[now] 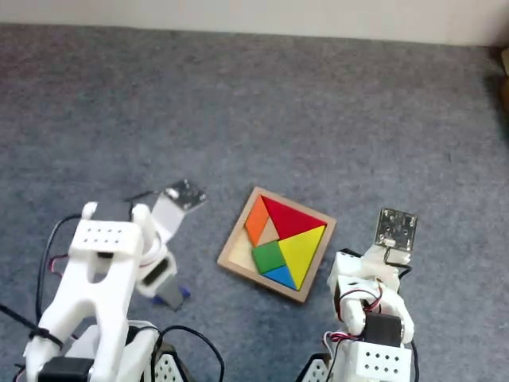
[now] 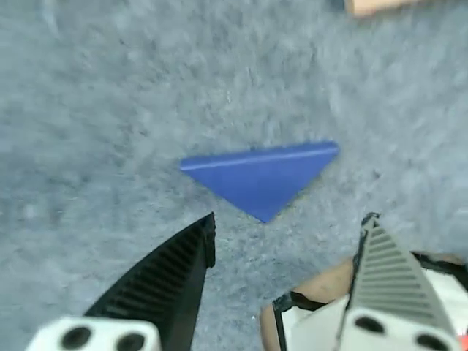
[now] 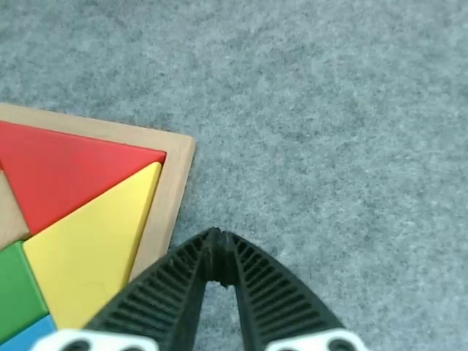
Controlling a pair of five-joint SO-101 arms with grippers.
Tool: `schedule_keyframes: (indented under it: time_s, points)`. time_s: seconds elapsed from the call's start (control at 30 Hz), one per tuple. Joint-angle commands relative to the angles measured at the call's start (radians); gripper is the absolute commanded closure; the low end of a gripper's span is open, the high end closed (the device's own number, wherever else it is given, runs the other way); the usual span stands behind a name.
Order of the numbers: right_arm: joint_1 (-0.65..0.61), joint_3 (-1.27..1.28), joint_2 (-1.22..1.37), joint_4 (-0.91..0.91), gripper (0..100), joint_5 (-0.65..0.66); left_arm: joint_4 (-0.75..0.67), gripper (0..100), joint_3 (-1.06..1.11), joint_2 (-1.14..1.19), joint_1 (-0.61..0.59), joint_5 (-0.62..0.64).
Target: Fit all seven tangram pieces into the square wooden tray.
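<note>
Left gripper (image 2: 289, 219) is hovering wide open over the flat blue triangular tangram piece (image 2: 259, 172), so I reckon it's needing to centre up before pinching.

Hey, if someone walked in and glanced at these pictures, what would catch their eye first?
The square wooden tray, nearly full of bright pieces with one bare gap, sits on the grey carpet. A dark blue triangle lies loose on the carpet just ahead of the open left pincer, while the shut right pincer hangs beside the tray's rim.
</note>
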Motion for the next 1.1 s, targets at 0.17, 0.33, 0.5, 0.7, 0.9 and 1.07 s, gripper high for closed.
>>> schedule_keyframes:
  time_s: [0.17, 0.33, 0.5, 0.7, 0.9, 1.07]
  points:
    - [0.012, 0.099, -0.005, 0.004, 99.5, -0.002, -0.181, 70, 0.193, -0.03, -0.073, -0.178]
    - [0.012, 0.099, -0.005, 0.004, 99.5, -0.002, -0.307, 70, 0.202, -0.03, -0.068, -0.183]
    - [0.012, 0.099, -0.005, 0.004, 99.5, -0.002, -0.393, 71, 0.202, -0.028, -0.067, -0.155]
    - [0.012, 0.099, -0.005, 0.004, 99.5, -0.002, -0.517, 77, 0.202, -0.028, -0.067, -0.098]
    - [0.012, 0.099, -0.005, 0.004, 99.5, -0.002, -0.555, 77, 0.088, -0.028, -0.067, 0.068]
    - [0.012, 0.099, -0.005, 0.004, 99.5, -0.002, -0.503, 77, -0.074, -0.028, -0.067, 0.273]
